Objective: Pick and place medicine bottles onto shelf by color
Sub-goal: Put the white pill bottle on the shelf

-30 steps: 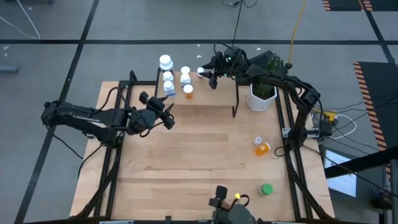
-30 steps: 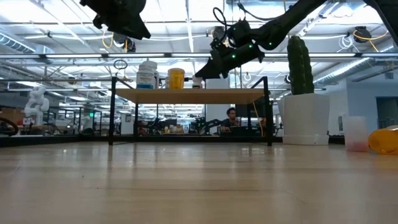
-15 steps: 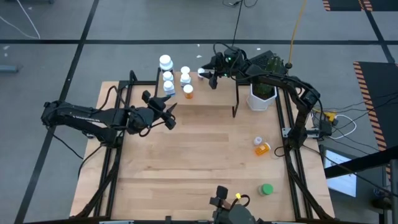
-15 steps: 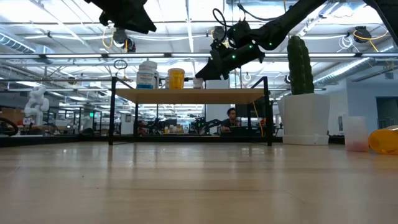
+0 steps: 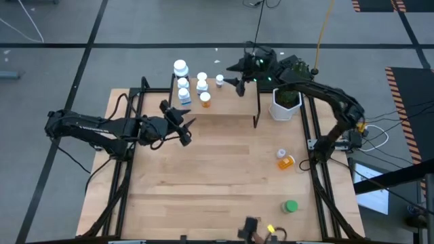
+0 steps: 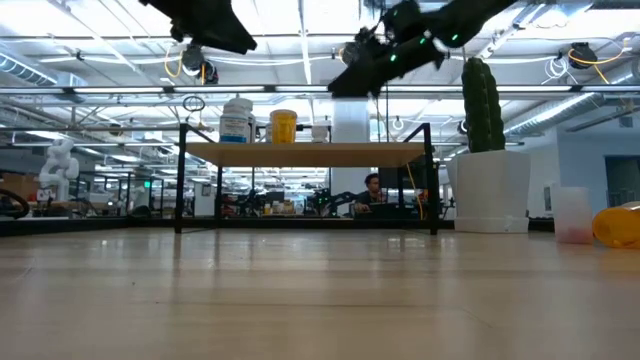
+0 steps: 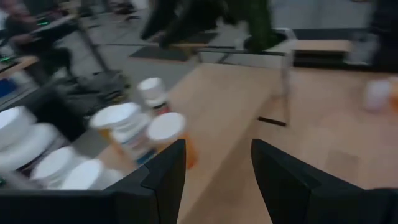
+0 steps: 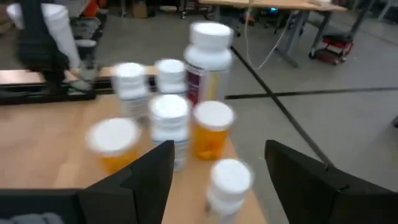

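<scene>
Counting the medicine bottles from the left: seven stand clustered on the shelf [image 5: 224,108], a tall white-capped bottle [image 5: 180,68], three smaller white ones [image 5: 183,84], two orange bottles [image 5: 205,99] and a small white bottle [image 5: 219,80] set a little apart. The left gripper [image 5: 182,126] hovers over the table just in front of the cluster, fingers spread wide and empty. The right gripper [image 5: 241,73] hangs just beside the small white bottle, fingers wide apart, holding nothing. The shelf is a pale wood board on thin black legs. Farther right, on the table, a clear white-capped bottle [image 5: 281,154] touches an orange one lying down [image 5: 288,163], and a green bottle [image 5: 291,206] stands alone.
</scene>
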Robot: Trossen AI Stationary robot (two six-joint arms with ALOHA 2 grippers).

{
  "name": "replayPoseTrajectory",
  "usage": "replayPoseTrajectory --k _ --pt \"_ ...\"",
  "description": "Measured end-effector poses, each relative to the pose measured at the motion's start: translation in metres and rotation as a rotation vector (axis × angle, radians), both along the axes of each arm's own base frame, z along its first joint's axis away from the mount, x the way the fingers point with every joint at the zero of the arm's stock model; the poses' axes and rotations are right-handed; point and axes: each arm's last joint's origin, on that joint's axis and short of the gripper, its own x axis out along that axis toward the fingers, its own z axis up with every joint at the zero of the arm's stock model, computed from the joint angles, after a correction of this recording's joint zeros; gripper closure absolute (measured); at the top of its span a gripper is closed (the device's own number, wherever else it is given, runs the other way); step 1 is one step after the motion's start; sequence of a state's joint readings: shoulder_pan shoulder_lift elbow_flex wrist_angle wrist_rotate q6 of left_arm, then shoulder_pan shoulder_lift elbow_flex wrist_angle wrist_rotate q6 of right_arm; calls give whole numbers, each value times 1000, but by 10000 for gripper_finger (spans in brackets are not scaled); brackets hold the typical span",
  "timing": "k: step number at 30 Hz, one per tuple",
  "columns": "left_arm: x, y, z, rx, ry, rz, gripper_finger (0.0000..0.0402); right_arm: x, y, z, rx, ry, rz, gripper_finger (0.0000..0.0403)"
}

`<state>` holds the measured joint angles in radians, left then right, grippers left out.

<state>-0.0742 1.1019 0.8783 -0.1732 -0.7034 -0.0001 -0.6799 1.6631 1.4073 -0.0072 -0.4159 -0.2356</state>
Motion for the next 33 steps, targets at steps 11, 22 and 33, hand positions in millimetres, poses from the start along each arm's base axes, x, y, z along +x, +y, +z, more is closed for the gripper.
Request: replayPoseTrajectory --k 11,22,33 --pt "63 -13 -28 35 -58 -382 218 -54 127 -34 83 109 8 160" --pt "158 8 -94 127 -219 -748 217 -130 201 -105 116 78 2 161" --pt "265 8 -121 -3 -154 -813 216 -167 209 -103 -54 135 -342 161"
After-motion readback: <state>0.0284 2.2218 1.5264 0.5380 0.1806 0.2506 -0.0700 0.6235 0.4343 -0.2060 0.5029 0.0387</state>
